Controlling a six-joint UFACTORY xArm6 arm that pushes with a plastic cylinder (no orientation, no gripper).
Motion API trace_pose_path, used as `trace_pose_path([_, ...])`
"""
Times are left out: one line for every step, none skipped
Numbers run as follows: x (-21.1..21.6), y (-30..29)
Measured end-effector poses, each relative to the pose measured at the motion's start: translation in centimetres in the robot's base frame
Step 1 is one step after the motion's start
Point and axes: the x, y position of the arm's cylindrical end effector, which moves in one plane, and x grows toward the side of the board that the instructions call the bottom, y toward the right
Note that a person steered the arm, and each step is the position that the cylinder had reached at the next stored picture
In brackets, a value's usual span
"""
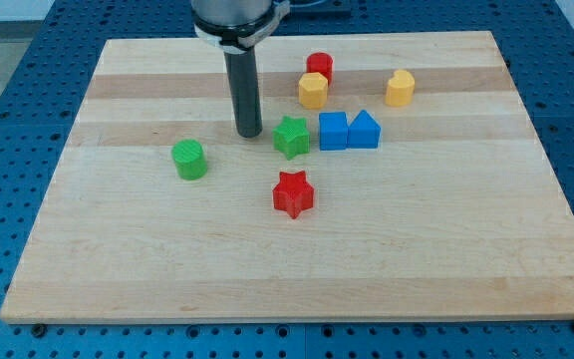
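Camera view, tip first: my tip (249, 134) down on the wooden board (446, 259), just to the view's left of the green star block (291, 137), close beside it with a thin gap, contact not certain either way. No fingers or jaws on this rod, so nothing to open, close or hold. Rod upright, running straight up toward the view's top into the arm's dark collar. Beyond the star, further toward the view's right, a blue cube (333, 131) and a blue wedge-topped block (364, 130), the two touching side by side, the cube just clear of the star. Above those, toward the view's top, a yellow block (313, 91) with a red cylinder (319, 67) right behind it, apparently touching; another yellow block (400, 88) well apart at the view's right. Below the star, a red star block (293, 193), near but separate. Off to the view's left and slightly below the tip, a green cylinder (189, 159), alone. Board pale, striped with lighter and darker wood, lying flat on a blue perforated table (8, 150) showing on all sides.
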Motion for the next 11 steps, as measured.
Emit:
trace_pose_path([1.1, -0.4])
trace_pose_path([3.0, -0.4])
trace_pose_path([3.2, 1.0])
trace_pose_path([3.0, 2.9])
trace_pose_path([3.0, 3.8])
trace_pose_path([3.0, 4.0])
trace_pose_path([3.0, 3.5])
trace_pose_path([4.1, 2.0])
trace_pose_path([7.2, 0.6])
trace_pose_path([9.4, -3.4])
trace_pose_path([10.4, -6.2])
